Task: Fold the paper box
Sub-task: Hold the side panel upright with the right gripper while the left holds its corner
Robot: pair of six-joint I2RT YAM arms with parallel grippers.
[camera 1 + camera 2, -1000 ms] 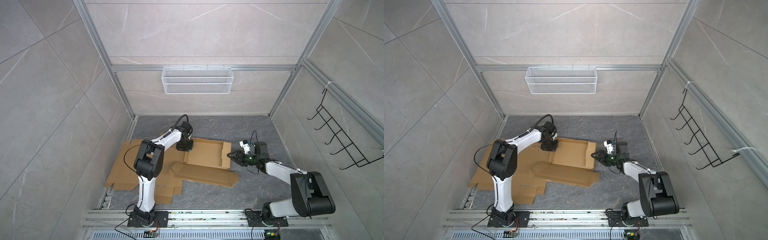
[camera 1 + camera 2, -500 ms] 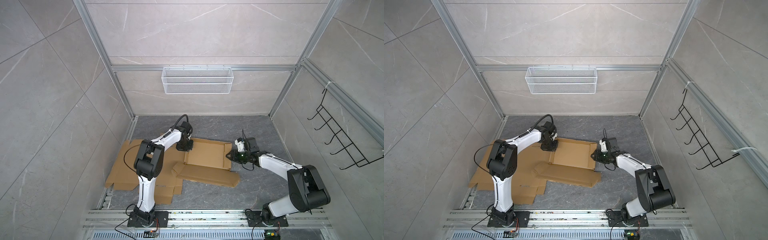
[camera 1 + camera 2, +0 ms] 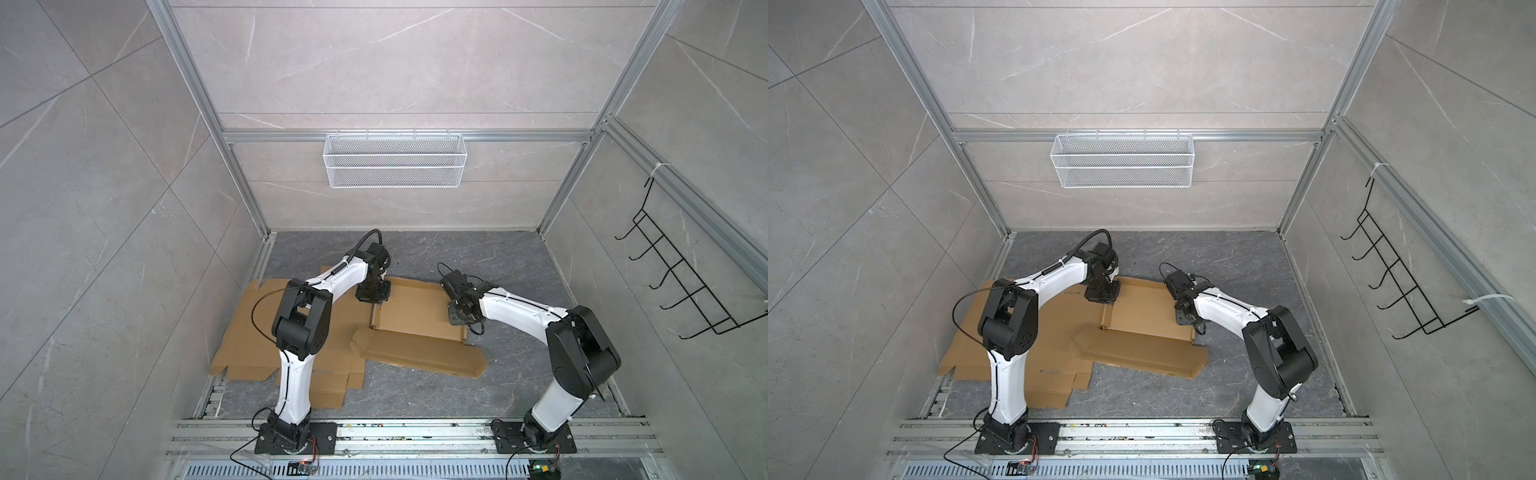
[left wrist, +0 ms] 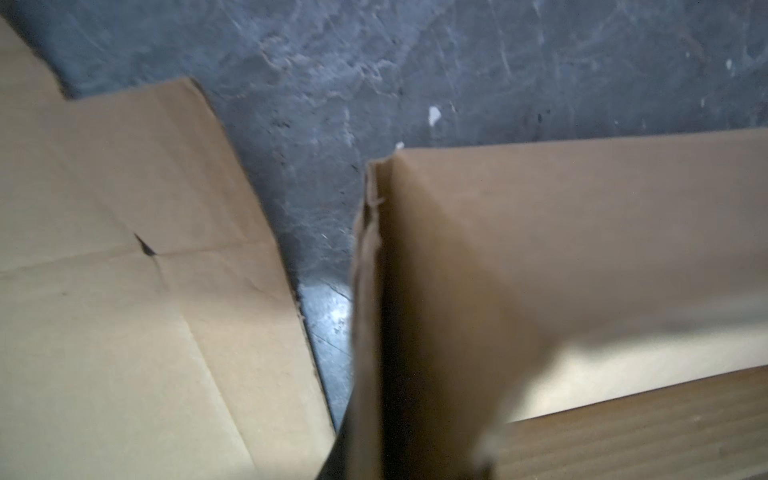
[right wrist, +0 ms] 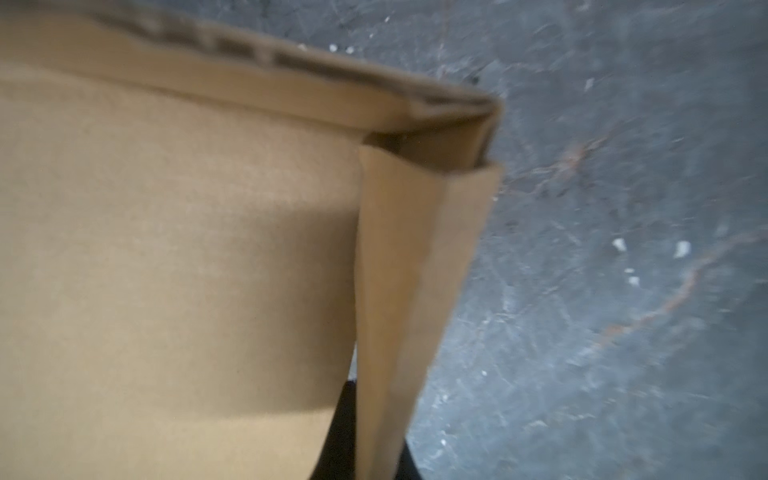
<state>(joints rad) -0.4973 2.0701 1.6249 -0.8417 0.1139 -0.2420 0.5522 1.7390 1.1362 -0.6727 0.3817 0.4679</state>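
While the paper box [image 3: 415,309] [image 3: 1142,309] sits half-formed on the dark floor [image 3: 498,257] near the middle of both top views, an arm meets each of its short ends. The left gripper [image 3: 374,300] [image 3: 1102,301] points down at the box's 10 o'clock corner, its fingers pinched narrow on the raised side wall [image 4: 368,291], which the left wrist view shows running straight into the dark jaws. The right gripper [image 3: 459,326] [image 3: 1183,320] is at the box's 3 o'clock end, its fingers likewise closed tight on the upright end flap [image 5: 399,291]. A long lid panel [image 3: 415,353] lies flat at the box's 6 o'clock side. Loose flat cardboard sheets [image 3: 249,332] spread across the floor toward 8 o'clock, partly under the left arm.
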